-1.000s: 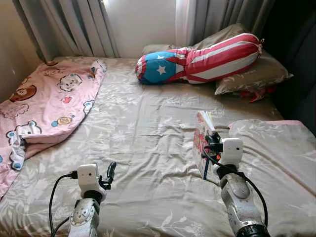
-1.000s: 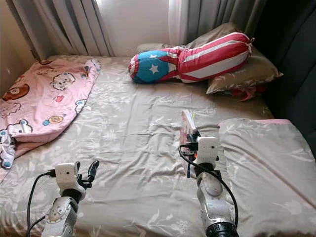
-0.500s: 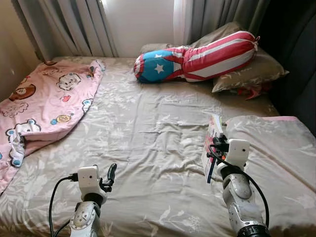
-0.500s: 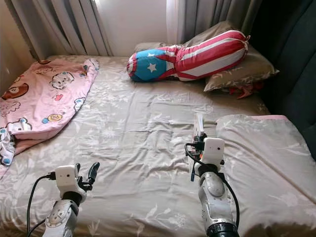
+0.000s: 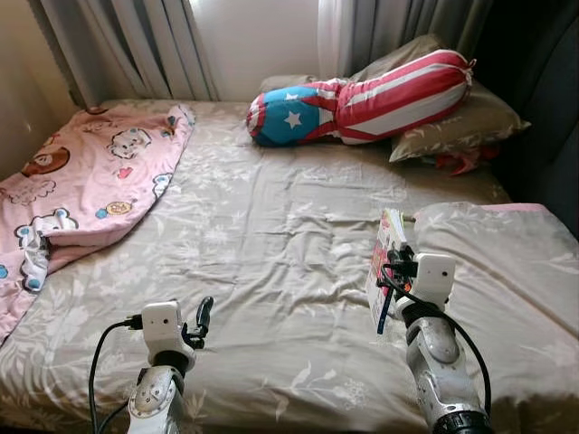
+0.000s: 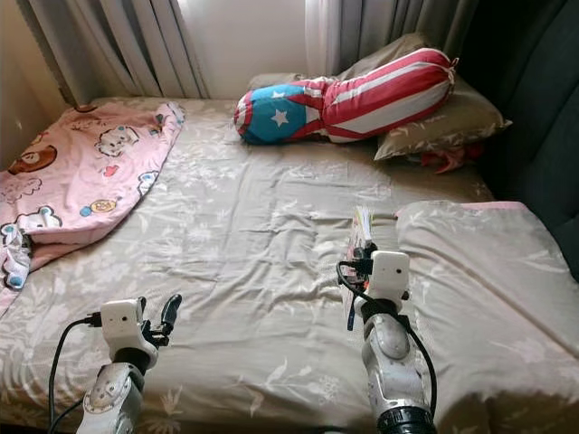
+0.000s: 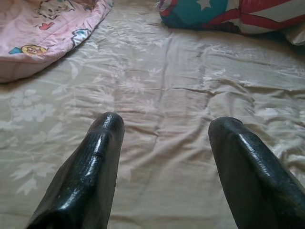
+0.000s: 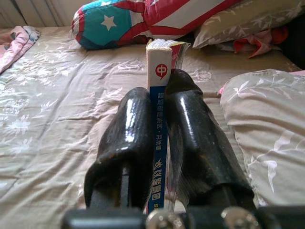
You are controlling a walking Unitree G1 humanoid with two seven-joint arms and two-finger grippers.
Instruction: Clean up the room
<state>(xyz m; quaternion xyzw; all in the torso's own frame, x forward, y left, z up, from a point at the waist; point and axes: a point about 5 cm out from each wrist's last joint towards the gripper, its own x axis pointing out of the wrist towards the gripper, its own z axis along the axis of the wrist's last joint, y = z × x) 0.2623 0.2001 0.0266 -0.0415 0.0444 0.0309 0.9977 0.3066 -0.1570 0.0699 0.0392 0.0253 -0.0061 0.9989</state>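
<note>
Book first: a thin paperback with a white and blue spine, clamped upright between the two black fingers of the right gripper and held above the bed, near its foot on the robot's right. The right wrist view gives what the head views cannot: the spine faces the camera with a red round mark near its top and pale lettering down the blue band, and both fingers press flat against the covers. From the head views the book reads as a pale slab with red on its cover, just ahead of the white wrist housing.

On the robot's left, the left gripper hovers low over the sheet; its wrist view shows the fingers spread wide with nothing between them, bare floral sheet beyond.

Farther out, a grey floral blanket lies beside the book on the right, and a pink cartoon blanket is heaped along the left edge. At the head of the bed a red, white and blue bolster rests against a pillow, with grey curtains behind.
</note>
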